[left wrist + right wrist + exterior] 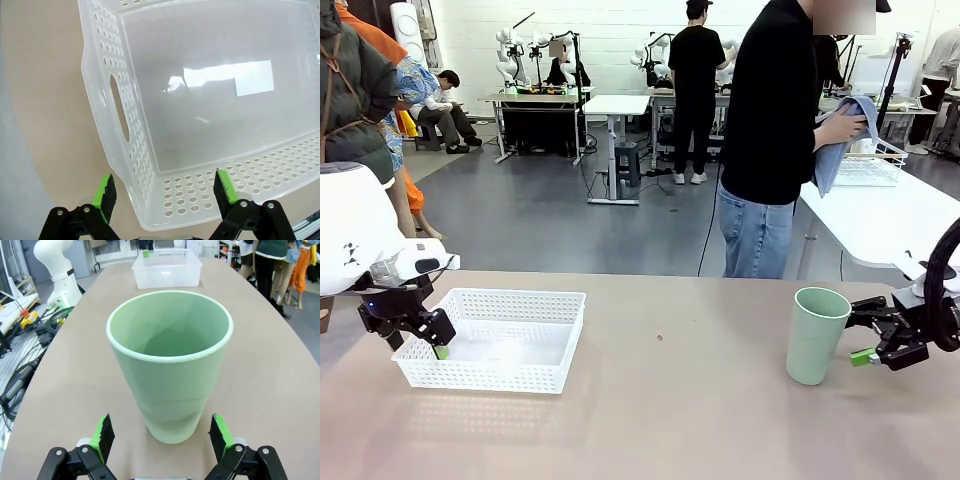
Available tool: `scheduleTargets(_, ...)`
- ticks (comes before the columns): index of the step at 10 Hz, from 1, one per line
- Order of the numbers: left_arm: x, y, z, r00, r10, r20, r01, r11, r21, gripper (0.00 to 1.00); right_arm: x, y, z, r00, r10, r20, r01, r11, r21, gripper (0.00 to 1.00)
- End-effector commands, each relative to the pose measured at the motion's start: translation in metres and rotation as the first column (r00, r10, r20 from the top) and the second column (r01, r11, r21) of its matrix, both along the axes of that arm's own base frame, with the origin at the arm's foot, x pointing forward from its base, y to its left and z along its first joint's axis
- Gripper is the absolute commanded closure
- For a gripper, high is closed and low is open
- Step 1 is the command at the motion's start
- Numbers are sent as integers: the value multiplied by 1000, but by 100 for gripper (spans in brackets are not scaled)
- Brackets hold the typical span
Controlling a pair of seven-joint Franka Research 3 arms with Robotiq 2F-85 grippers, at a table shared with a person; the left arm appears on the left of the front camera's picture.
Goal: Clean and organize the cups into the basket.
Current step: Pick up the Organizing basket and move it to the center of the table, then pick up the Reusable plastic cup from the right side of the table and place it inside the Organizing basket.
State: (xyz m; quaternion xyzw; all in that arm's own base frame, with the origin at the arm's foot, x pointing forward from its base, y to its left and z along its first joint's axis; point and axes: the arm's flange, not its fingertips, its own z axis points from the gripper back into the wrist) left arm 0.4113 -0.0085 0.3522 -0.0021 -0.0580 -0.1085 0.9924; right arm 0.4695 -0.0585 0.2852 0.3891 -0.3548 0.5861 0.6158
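Cup (169, 365) of mint green stands upright just ahead of your wide-open right gripper (161, 432); your left gripper (165, 186) gapes over the basket (100, 100) corner.

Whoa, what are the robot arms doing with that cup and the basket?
They're tidying up. The pale mint green tapered cup stands upright on the tan table. The right gripper is right next to it, open and not squeezing it yet. The left gripper is open at a corner of the shallow white plastic lattice basket, which has no cup in it yet. Across the table, a person's hand holds a blue-grey cloth.
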Motion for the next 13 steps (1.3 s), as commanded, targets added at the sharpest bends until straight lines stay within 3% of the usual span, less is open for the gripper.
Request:
scheduleTargets(1, -2, -1, -9, 1000, -25, -8, 26, 999, 29, 0, 17, 12, -10, 1000, -14, 11, 13, 1000, 19, 0)
scheduleTargets(5, -8, -2, -13, 998, -69, -5, 70, 996, 49, 0, 32, 32, -25, 1000, 2, -29, -2, 1000, -1, 0)
scheduleTargets(13, 6, 9, -22, 999, 1, -48, 0, 1000, 11, 0, 32, 58, -35, 991, 123, -52, -122, 992, 30, 0)
